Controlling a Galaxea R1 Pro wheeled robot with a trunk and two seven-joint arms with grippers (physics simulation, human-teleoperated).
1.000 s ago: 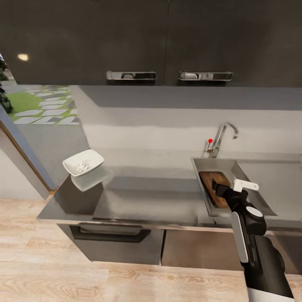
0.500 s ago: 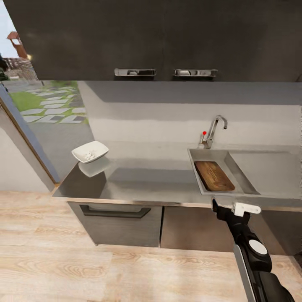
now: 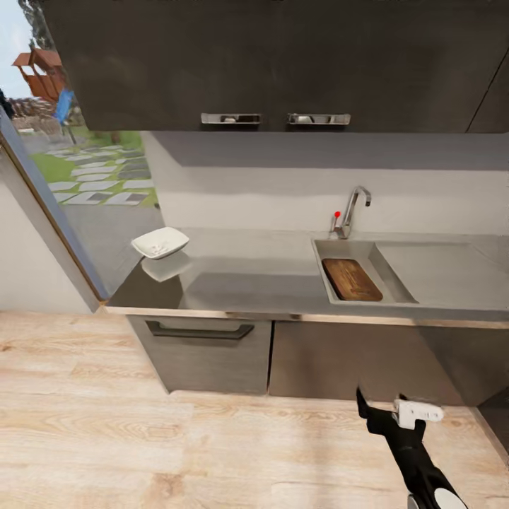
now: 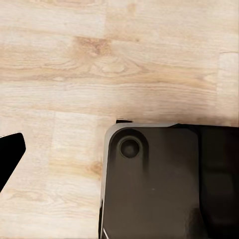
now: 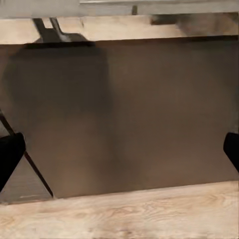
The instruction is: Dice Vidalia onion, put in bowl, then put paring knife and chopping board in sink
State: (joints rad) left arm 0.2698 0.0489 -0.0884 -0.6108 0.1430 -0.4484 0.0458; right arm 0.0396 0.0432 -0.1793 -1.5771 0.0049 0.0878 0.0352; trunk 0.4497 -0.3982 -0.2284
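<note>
The brown chopping board [image 3: 351, 279] lies inside the grey sink [image 3: 387, 272], below the chrome tap [image 3: 351, 208]. A white bowl [image 3: 160, 242] stands at the far left end of the countertop [image 3: 240, 276]; faint pale bits lie in it, too small to name. The paring knife and a whole Vidalia onion are out of view. My right gripper [image 3: 382, 406] hangs low over the floor in front of the cabinets, well short of the sink. In the right wrist view its fingers [image 5: 10, 154] stand wide apart, open and empty. One left fingertip [image 4: 10, 154] shows far to the side, over floor.
Dark cabinet fronts [image 5: 129, 114] and a drawer with a dark handle [image 3: 199, 331] sit under the worktop, and upper cabinets [image 3: 283, 63] hang above. A glass wall [image 3: 42, 177] closes the left side. Wooden floor [image 3: 141, 438] spreads before the counter. My dark base [image 4: 159, 189] shows below the left wrist.
The whole view has pulled back from the counter, so the camera moved away. My right gripper came from over the board in the sink down to floor level before the cabinets.
</note>
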